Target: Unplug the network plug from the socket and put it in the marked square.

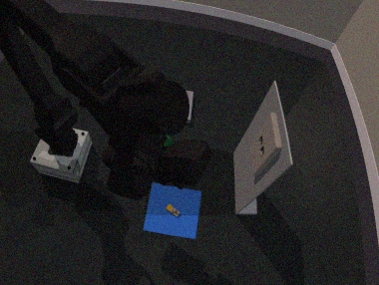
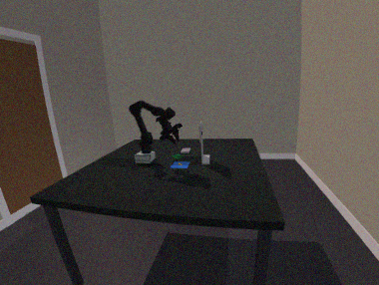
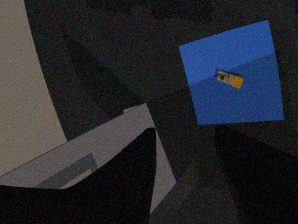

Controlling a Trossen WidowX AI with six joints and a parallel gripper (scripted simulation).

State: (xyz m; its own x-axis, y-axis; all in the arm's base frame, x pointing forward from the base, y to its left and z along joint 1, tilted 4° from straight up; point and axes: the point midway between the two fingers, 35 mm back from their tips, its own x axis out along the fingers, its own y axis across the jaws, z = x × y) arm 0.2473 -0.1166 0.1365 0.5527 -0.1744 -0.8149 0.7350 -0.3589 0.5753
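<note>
The small network plug [image 1: 173, 210] [image 3: 230, 78], yellow at one end and pale at the other, lies on the blue square [image 1: 160, 226] [image 2: 175, 165] [image 3: 205, 112], inside its edges. My gripper [image 3: 185, 133] has its fingers apart with nothing between them. It hangs above the table, clear of the plug, between the arm's base and the panel in the exterior view. The upright grey panel [image 1: 249, 159] [image 2: 201, 145] [image 3: 131, 126] stands to the right of the square in the top view, with a raised block [image 1: 274, 135] on it. The plug's tab is too small to make out.
A green patch [image 1: 169, 141] [image 2: 177, 156] and a flat pale box [image 1: 190, 107] [image 2: 186, 149] are on the table, both partly hidden by the arm in the top view. The arm's white base [image 1: 72, 169] [image 2: 145, 158] is at left. The panel's foot [image 2: 205, 159] is beside the panel.
</note>
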